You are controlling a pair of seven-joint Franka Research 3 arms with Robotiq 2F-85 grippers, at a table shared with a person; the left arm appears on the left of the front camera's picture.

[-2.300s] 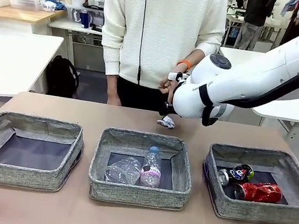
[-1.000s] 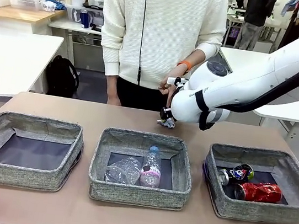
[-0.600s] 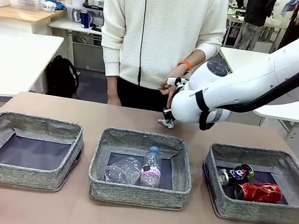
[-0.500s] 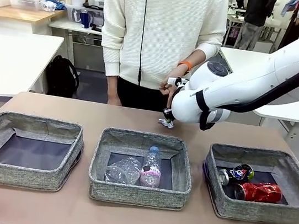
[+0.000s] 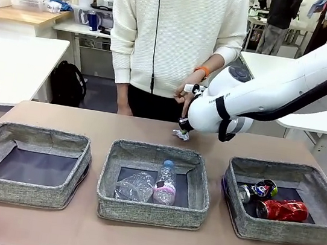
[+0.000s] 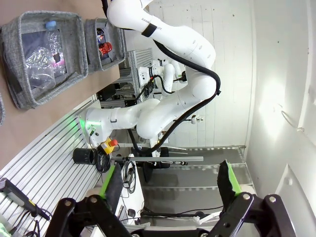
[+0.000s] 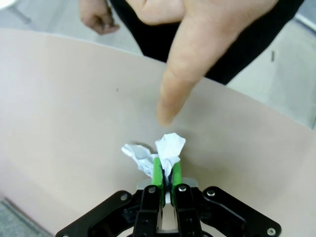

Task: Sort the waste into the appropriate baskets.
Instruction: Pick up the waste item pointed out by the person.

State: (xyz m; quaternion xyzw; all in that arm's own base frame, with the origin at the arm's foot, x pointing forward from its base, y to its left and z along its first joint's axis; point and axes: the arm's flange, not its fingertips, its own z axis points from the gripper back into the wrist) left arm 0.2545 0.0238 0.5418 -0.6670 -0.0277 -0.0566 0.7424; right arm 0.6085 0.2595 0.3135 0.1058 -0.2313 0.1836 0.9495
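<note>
1. At the table's (image 5: 149, 134) far edge, the right gripper (image 7: 167, 174) has its jaws pinching the small white paper wad (image 7: 159, 151), a person's hand (image 7: 197, 54) pointing a finger down just beyond it.
2. Left gripper (image 6: 170, 185) is off the table, jaws spread wide on nothing.
3. Middle basket (image 5: 151, 209) holds the clear label-less bottle (image 5: 134, 186) and the clear bottle with pink label and blue cap (image 5: 166, 184).
4. Right basket (image 5: 282, 229) holds the red can (image 5: 282, 210) and dark blue can (image 5: 258, 189); the left basket (image 5: 20, 191) has only its dark bottom.
</note>
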